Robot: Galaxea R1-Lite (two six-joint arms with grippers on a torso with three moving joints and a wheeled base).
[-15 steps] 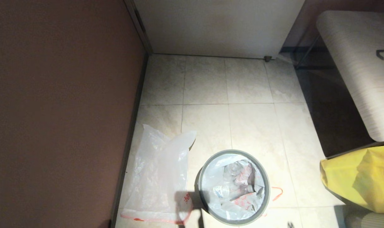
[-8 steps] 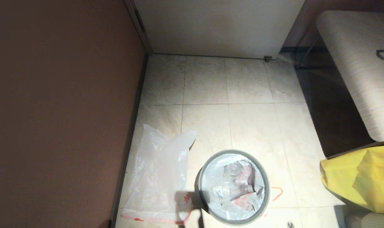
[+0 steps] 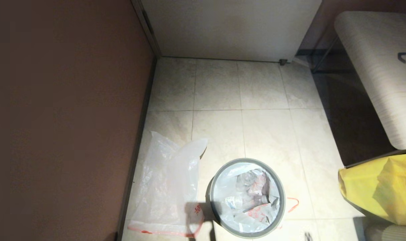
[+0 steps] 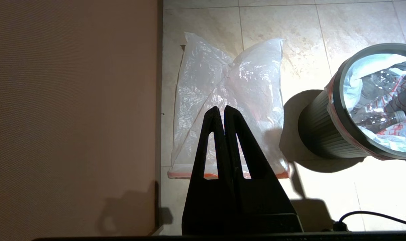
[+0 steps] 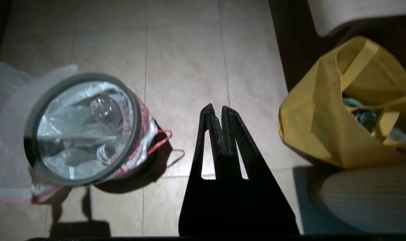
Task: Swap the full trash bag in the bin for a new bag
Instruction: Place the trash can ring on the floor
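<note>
Bin [image 3: 212,201], a small round black one with ribbed sides and a thin grey hoop for a rim, stands upright on the pale tiled floor [image 3: 266,134], its mouth facing up. Inside it sits the full trash bag [image 3: 248,197], crinkled see-through white plastic with red print, folded over the rim, with clear bottles and wrappers showing through; a red drawstring loop [image 3: 292,204] trails out onto the floor on the bin's right. Just beside the bin on its left, near the dark brown wall [image 3: 62,117], the new bag [image 3: 166,190] lies flat and limp on the tiles, thin and glossy, its long axis running away from the robot, the red drawstring hem at the near end. A yellow bag [image 3: 380,187] slumps well apart to the right, below a pale wood-grain surface [image 3: 377,67]. The left gripper [image 4: 221,110] hangs above the new bag with its black fingers pressed together, holding nothing. The right gripper [image 5: 216,108] hangs over bare floor between bin and yellow bag, its fingers likewise pressed together and empty
</note>
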